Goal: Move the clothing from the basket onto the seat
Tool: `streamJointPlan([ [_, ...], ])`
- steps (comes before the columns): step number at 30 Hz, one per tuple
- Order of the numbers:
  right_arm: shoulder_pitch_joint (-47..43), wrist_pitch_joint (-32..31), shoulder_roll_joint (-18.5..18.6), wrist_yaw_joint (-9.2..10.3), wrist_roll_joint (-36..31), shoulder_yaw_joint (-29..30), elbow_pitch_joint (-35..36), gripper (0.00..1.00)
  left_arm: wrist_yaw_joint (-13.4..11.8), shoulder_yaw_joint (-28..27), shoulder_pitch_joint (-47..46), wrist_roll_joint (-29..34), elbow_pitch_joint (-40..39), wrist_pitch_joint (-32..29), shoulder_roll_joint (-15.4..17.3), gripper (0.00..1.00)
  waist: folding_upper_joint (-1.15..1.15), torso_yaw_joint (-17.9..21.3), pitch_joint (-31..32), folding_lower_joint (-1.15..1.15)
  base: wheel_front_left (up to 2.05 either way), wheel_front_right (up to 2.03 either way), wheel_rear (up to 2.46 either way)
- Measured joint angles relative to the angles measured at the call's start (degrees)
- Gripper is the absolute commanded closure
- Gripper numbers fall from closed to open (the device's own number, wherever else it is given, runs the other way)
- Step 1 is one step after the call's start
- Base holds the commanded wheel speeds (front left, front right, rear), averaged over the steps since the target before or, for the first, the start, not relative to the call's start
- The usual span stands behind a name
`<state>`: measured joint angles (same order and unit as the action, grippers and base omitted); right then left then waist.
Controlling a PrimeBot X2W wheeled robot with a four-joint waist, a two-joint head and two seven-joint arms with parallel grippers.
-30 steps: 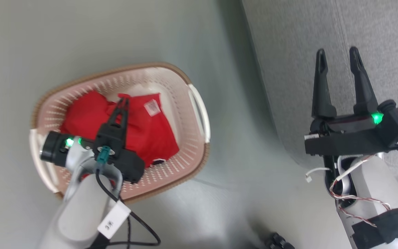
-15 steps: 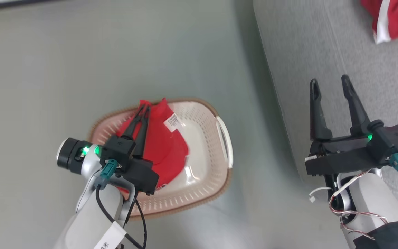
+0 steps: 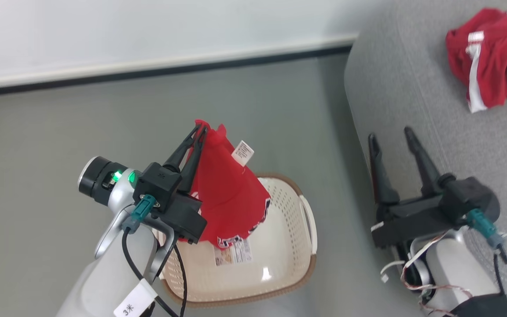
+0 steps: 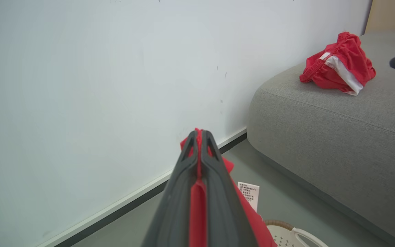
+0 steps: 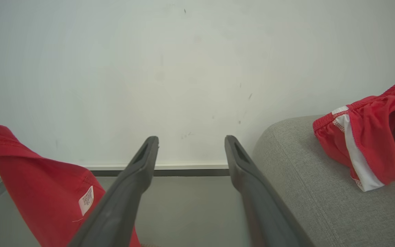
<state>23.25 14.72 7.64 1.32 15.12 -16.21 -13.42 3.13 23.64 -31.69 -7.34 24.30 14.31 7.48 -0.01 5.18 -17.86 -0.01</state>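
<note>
The left claw (image 3: 200,128), in the middle of the head picture, is pinched tight on the very top of the red shirt (image 3: 229,198). The shirt hangs down from it like a pointy hat, and its small white tag (image 3: 242,152) sticks out to the side. Its bottom edge, with dark and white letters, dangles over the cream basket (image 3: 288,211) at the bottom middle. A paper sticker (image 3: 234,252) shows on the basket's inside bottom. The right claw (image 3: 389,133), at the lower right, is spread wide and holds nothing. It sits by the edge of the grey sofa seat (image 3: 412,88). The red shorts (image 3: 491,57) with a white stripe lie on the seat in the upper right corner.
</note>
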Motion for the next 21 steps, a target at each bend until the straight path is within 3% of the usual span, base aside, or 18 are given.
streamJointPlan([
  [14, -6.4, 0.0, -1.5, -1.96, 1.0, -2.9, -5.6, 0.0, 2.0, 1.4, -0.1, -0.7, 2.0, -1.9, 0.2, 1.0, 0.0, -2.6, 12.3, 0.0, 0.0, 0.0, 0.0],
  [21, -8.8, 0.0, -1.5, -4.15, 1.0, -6.2, -6.0, 0.0, 2.5, 2.3, 0.2, -2.3, -0.4, -3.8, -0.3, 1.0, 0.0, -3.1, 17.4, 0.0, 0.0, 0.0, 0.0],
])
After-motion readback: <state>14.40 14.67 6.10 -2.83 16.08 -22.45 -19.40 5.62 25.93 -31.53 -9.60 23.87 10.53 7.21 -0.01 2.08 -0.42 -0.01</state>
